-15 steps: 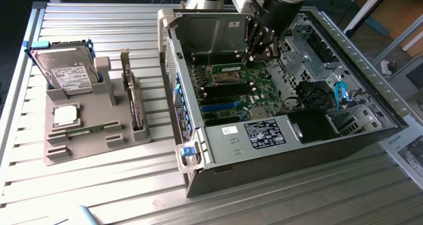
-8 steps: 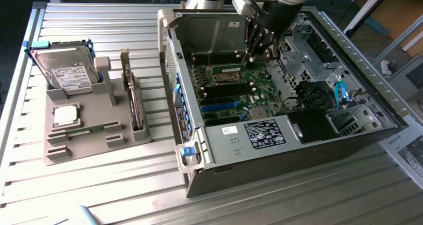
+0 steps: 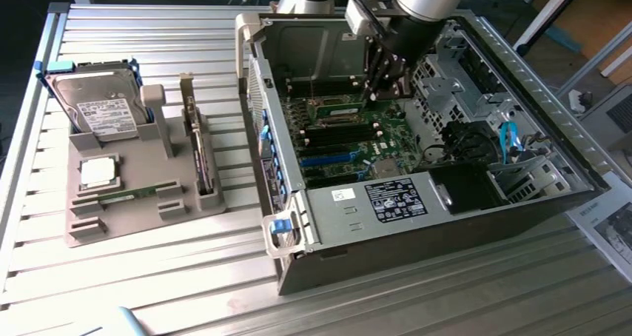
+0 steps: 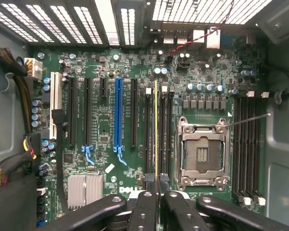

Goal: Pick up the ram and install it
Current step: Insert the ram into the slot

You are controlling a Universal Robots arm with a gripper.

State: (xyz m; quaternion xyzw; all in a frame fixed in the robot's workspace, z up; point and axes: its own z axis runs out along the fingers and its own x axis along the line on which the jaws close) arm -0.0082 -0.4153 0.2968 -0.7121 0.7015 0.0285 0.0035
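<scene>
Ram (image 4: 156,134): edge-on, upright, over motherboard (image 4: 106,62) memory slots (image 4: 164,134).
Gripper (image 4: 156,195): clamping it, inside open computer case (image 3: 395,236).
Surface: ribbed metal table (image 3: 148,291), grey parts holder (image 3: 148,169) alongside.

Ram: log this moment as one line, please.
gripper: shut on ram | place: edge-on over memory slots beside empty processor socket | seated: cannot tell | second stick: on tray

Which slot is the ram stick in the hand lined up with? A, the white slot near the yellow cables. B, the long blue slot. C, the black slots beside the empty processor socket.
C: the ram, held edge-on in the hand, runs along the black slots right beside the empty processor socket.
</scene>
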